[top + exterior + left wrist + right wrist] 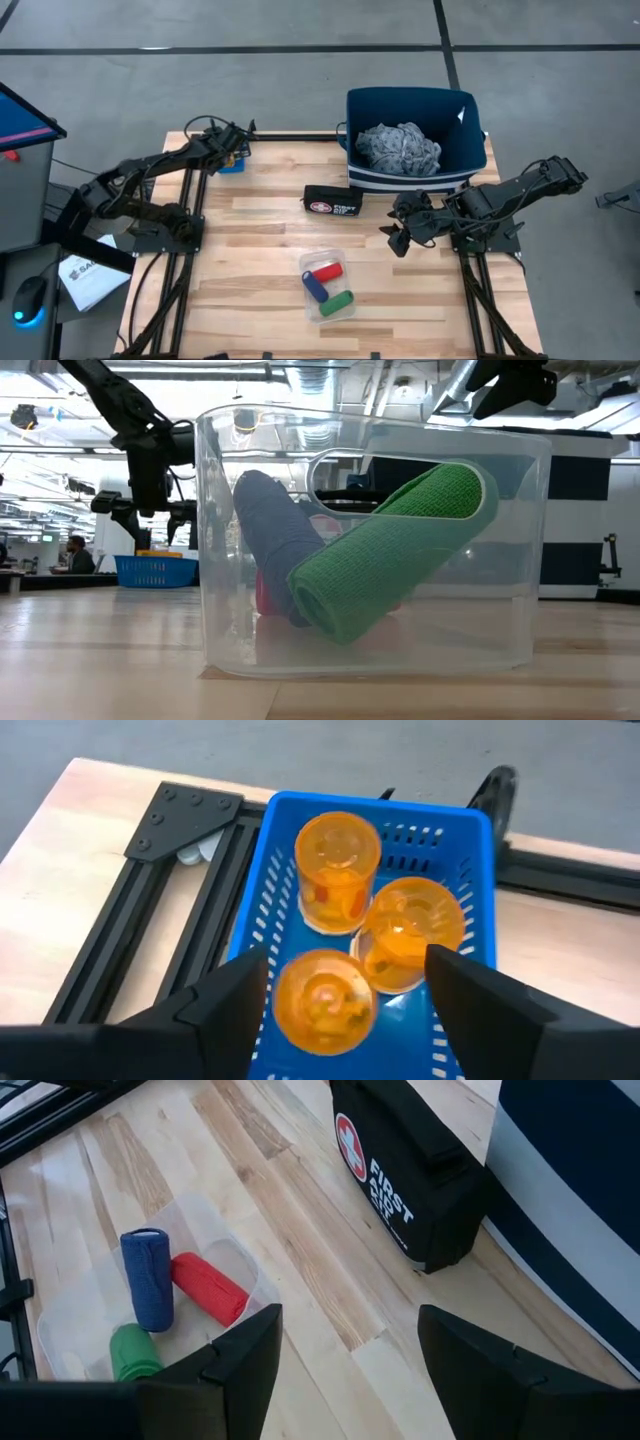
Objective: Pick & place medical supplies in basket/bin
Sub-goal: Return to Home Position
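Three orange pill bottles [340,870] stand upright in a small blue basket [470,830] at the table's far left [232,165]. My left gripper [345,970] hovers open above it, one finger on either side of the nearest bottle [322,1003] and clear of it. The red [208,1287], blue [148,1278] and green [132,1352] rolls lie in a clear tray [328,285]. The grey mottled cloth [398,148] lies inside the navy bin [470,130]. My right gripper [350,1335] hangs open over bare wood between tray and bin [400,238].
A black first-aid pouch [333,202] lies in front of the bin's near wall. Black metal frame rails [170,880] run beside the small blue basket. In the low view the clear tray [370,540] fills the foreground. A person [75,555] sits far off in the room.
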